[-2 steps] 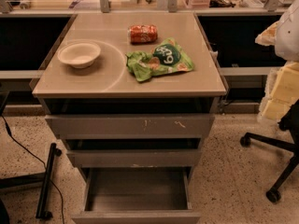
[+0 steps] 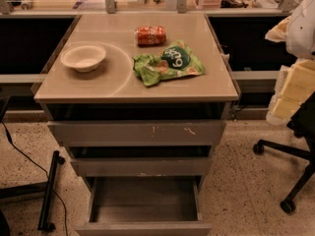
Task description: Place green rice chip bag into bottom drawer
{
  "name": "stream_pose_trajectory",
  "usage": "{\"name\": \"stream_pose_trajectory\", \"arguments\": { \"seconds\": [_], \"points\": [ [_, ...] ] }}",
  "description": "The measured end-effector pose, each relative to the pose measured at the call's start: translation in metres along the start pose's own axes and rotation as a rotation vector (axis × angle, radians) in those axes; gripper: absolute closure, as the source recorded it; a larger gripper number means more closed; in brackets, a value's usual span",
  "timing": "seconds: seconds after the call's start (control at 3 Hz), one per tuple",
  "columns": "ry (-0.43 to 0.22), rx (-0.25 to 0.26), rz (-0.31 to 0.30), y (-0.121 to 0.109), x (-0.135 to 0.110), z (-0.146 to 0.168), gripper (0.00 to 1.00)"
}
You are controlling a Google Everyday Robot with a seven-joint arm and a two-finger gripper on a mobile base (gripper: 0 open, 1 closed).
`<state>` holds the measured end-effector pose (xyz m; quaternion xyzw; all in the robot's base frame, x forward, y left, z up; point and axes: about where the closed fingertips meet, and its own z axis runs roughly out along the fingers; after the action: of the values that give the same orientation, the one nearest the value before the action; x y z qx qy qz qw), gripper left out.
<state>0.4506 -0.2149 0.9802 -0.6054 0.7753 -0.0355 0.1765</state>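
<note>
The green rice chip bag [image 2: 170,63] lies flat on the cabinet top, right of centre, its dark green round logo facing up. The bottom drawer [image 2: 142,200] is pulled out and open at the foot of the cabinet, and its inside looks empty. My gripper [image 2: 291,90], cream-coloured, hangs at the right edge of the view beside the cabinet. It is well apart from the bag and holds nothing that I can see.
An orange-red can [image 2: 150,35] lies on its side just behind the bag. A white bowl [image 2: 83,57] sits at the left of the top. The two upper drawers [image 2: 138,132] stick out slightly. An office chair base [image 2: 288,156] stands to the right and a black stand [image 2: 49,191] to the left.
</note>
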Motion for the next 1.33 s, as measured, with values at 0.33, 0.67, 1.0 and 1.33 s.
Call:
{"name": "stream_pose_trajectory", "arguments": {
  "seconds": [0.33, 0.67, 1.0, 1.33],
  "points": [
    [-0.106, 0.035, -0.023, -0.041, -0.014, 0.009, 0.00],
    [-0.238, 0.072, -0.067, -0.092, -0.041, 0.021, 0.00],
    [-0.278, 0.088, -0.094, -0.121, -0.058, 0.033, 0.00],
    [-0.281, 0.090, -0.095, -0.123, -0.060, 0.033, 0.00]
  ]
}}
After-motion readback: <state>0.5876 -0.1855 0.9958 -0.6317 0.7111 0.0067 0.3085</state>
